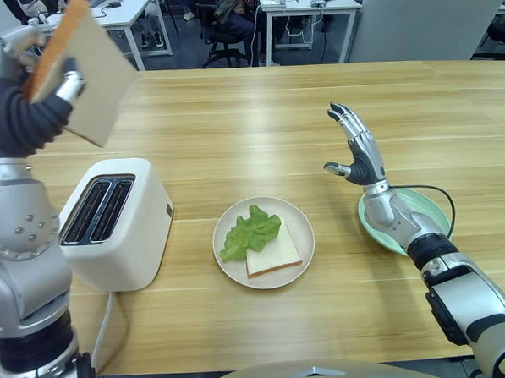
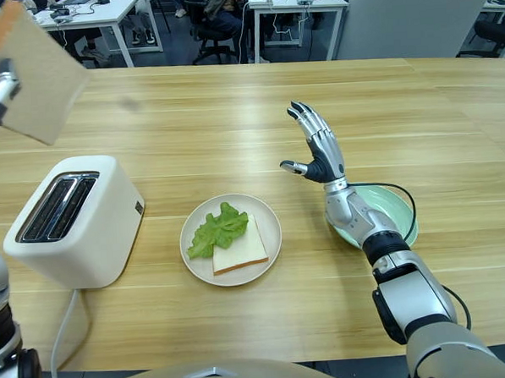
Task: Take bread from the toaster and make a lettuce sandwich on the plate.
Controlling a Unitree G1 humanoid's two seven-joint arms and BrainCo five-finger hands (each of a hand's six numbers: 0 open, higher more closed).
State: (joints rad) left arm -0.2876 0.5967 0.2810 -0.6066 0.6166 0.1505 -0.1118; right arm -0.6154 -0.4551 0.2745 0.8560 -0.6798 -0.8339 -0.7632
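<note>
My left hand point(image 1: 61, 85) is raised high above the white toaster point(image 1: 119, 223) and is shut on a slice of bread point(image 1: 90, 75), held tilted in the air. The toaster's two slots look empty. On the round plate point(image 1: 299, 229) at the table's middle lies another bread slice point(image 1: 273, 254) with a green lettuce leaf point(image 1: 248, 231) resting on its left part. My right hand point(image 1: 356, 150) stands upright and open to the right of the plate, holding nothing.
A pale green bowl point(image 1: 427, 203) sits at the right, partly behind my right forearm. The toaster's cord point(image 1: 103, 324) runs toward the table's front edge. Desks and chairs stand beyond the far edge.
</note>
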